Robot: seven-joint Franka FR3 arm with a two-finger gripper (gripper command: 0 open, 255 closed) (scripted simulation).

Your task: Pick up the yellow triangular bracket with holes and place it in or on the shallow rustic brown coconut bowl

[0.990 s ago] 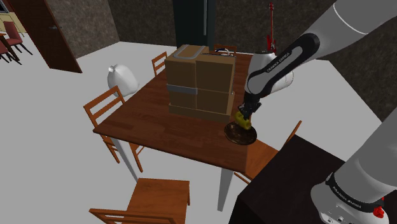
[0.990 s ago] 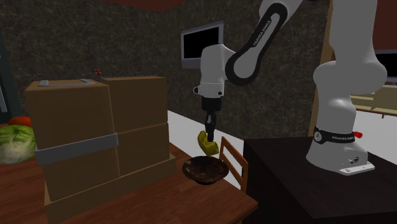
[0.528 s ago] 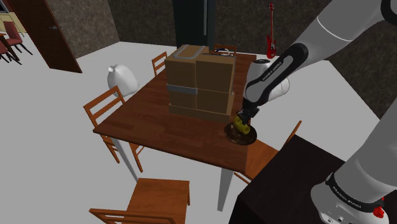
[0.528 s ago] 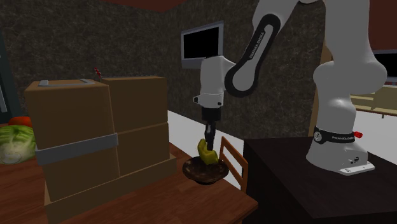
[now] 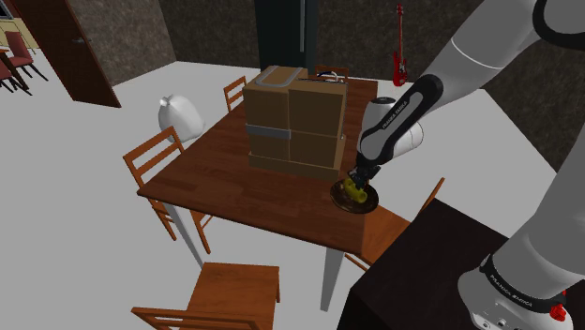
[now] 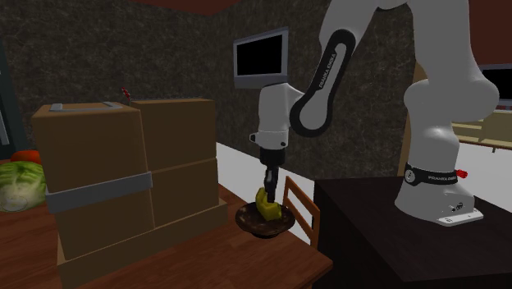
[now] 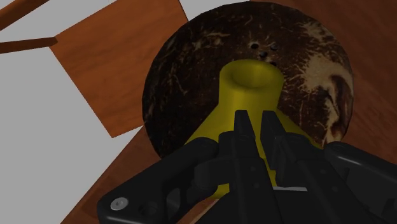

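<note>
Wood table (image 5: 239, 192), dim room. Coconut bowl (image 5: 341, 201) sits nr table edge on stand (image 5: 422, 272) side, grey floor (image 5: 94, 234) beyond. Black gripper (image 6: 268, 189) clamped on yellow bracket (image 7: 249, 83), whose lower end is inside bowl. Cardboard boxes (image 5: 295, 122) just beside bowl, shoulder view's left. Chair (image 7: 121, 63) betw. table & stand.

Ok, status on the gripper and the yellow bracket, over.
Gripper shut on yellow bracket. Bracket low inside brown bowl, not yet released. Cardboard boxes beside bowl, not blocking.
</note>
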